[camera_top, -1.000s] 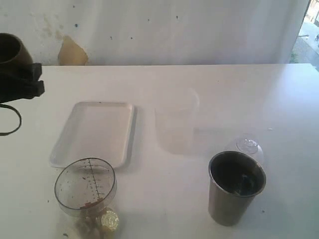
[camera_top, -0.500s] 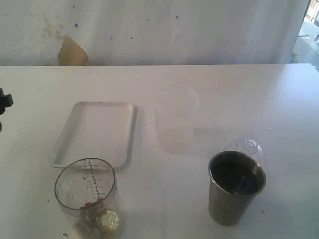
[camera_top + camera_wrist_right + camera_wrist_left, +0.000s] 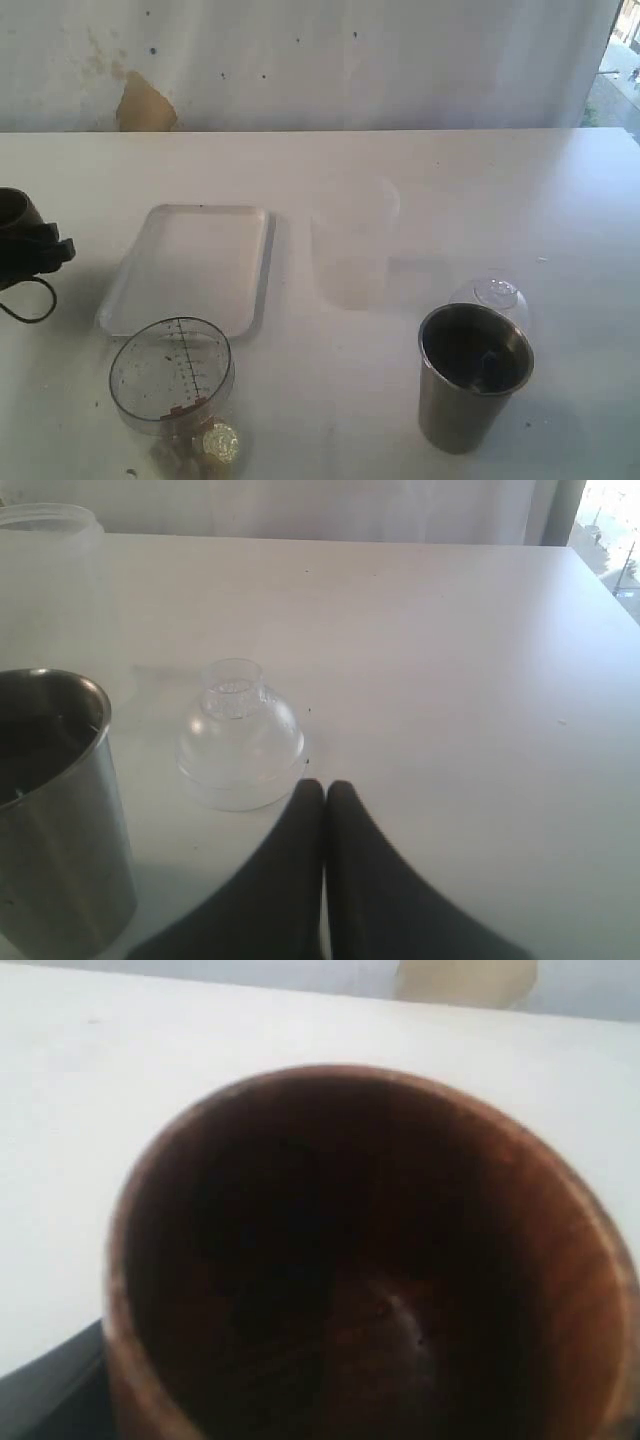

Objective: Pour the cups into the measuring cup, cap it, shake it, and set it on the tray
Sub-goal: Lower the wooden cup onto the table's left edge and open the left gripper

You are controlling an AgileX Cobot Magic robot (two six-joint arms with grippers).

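I had the L gripper spread wide round the brown cup, far left in ext view; only the wrist cam showed its smooth dark inside. R gripper was pinched closed, empty, beside a clear dome lid. Measuring cup sat lower left, just below the white tray. Steel tumbler was lower right.

Bare lab or test-bench room, most likely: plain white table against a stained white wall with a tan peeled patch, and a window with daylight at 1 edge. Sparse staged props on top: white tray, measuring cup, steel tumbler.
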